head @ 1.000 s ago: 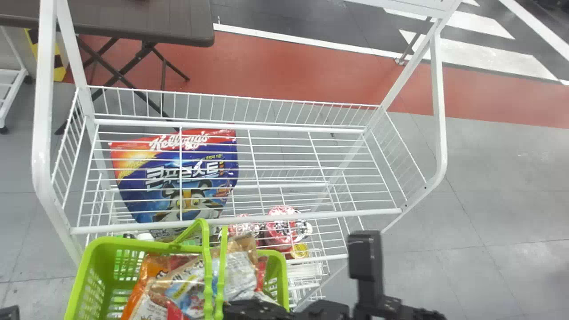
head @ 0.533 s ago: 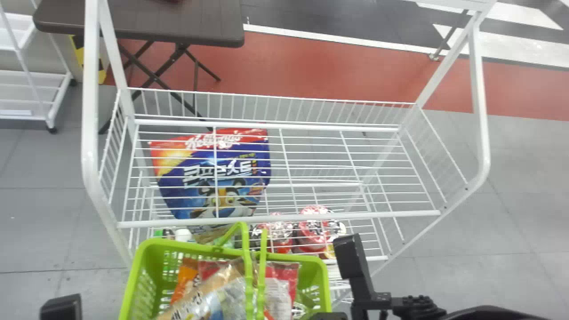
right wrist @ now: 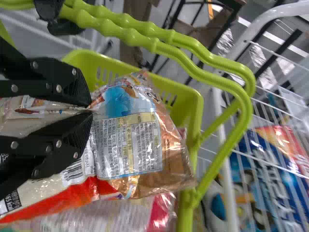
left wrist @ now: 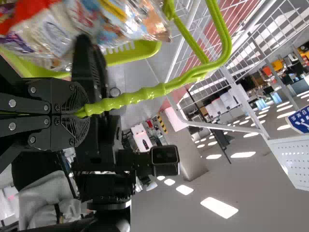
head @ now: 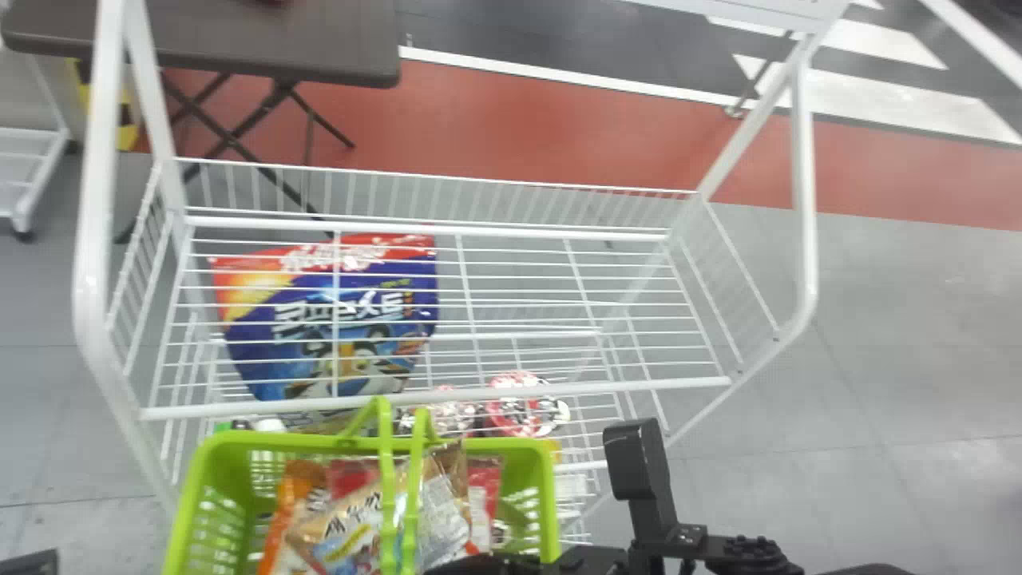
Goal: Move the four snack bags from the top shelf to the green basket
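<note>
The tan snack bag (right wrist: pixel 128 142), gripped by the right tool (right wrist: pixel 89 110), had dipped into the green basket (head: pixel 275 442). Other bags (head: pixel 289 495) lay beneath it, at the near left of the wire rack (head: pixel 599 387). The left tool (left wrist: pixel 79 115) was clamped on the handle (left wrist: pixel 128 99). Placement seemed nearly finished, awaiting only release.

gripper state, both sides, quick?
Left pincer: closed on the basket handle.
Right pincer: closed on a snack bag, pinched between its fingers.
</note>
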Motion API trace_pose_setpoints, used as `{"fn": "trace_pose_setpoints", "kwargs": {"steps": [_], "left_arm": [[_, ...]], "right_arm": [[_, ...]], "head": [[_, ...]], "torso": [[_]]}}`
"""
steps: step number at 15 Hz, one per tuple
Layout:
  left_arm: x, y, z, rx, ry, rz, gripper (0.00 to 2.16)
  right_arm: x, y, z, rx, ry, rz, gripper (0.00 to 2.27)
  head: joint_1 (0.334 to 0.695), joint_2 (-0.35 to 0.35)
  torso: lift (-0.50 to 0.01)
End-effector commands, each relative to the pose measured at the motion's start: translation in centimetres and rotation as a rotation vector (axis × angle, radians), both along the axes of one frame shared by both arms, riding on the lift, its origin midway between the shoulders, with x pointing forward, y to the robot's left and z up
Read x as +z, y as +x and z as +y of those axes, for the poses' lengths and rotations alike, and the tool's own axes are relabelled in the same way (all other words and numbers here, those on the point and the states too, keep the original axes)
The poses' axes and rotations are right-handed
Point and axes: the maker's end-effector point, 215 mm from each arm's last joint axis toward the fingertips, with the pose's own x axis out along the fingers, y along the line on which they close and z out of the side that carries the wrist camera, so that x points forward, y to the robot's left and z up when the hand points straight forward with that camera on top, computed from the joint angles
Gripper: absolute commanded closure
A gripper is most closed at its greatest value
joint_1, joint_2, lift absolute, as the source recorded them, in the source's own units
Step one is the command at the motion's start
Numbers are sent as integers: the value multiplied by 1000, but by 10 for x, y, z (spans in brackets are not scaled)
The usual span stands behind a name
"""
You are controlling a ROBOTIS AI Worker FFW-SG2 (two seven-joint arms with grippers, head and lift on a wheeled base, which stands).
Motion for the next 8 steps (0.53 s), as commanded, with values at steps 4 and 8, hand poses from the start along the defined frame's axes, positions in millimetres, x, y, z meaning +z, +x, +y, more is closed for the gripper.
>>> {"fn": "trace_pose_setpoints", "kwargs": {"steps": [4,8], "left_arm": [[1,-2,0,0,3,-2,1133],[2,-4,0,-3,4,1,1133]], "right_arm": [[18,16,-14,-33,-1,-90,63],[36,25,-23,-62,22,-133,63]], "head": [[695,-350],[695,-350]], "torso": [[0],[0]]}}
